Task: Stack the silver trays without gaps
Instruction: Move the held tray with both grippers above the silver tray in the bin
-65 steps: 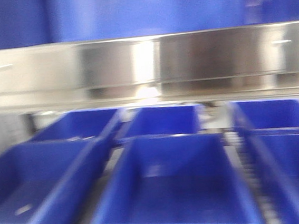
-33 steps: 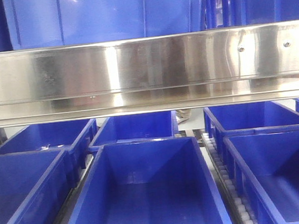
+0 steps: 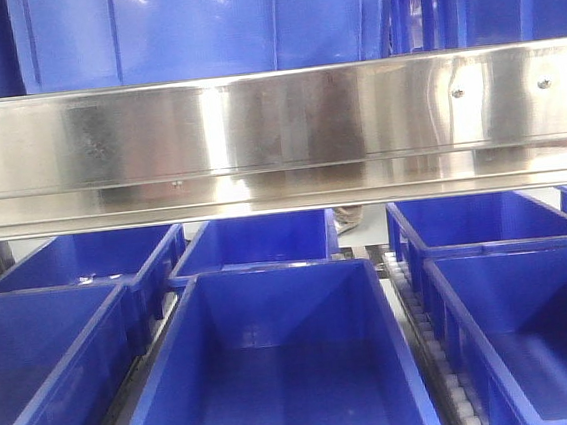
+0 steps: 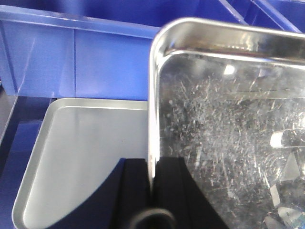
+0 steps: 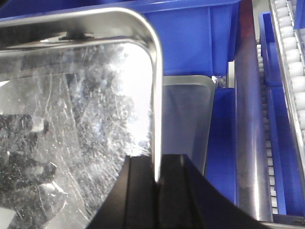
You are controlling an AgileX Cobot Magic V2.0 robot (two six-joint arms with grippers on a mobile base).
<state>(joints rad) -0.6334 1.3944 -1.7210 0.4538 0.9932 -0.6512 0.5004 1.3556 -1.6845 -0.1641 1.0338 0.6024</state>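
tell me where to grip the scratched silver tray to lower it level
Grip the scratched silver tray by its flared rim on opposite edges: left hand from the left, right hand from the right, one finger inside the sloping wall, one outside. Wide and shallow, two edge pinches should keep it level.

Blue bins (image 3: 273,314) stand on a roller shelf (image 3: 436,358), one holding a silver tray (image 4: 81,152).

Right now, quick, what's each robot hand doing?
Left tool: closed on the rim of the raised silver tray.
Right tool: closed on the raised silver tray's rim too.
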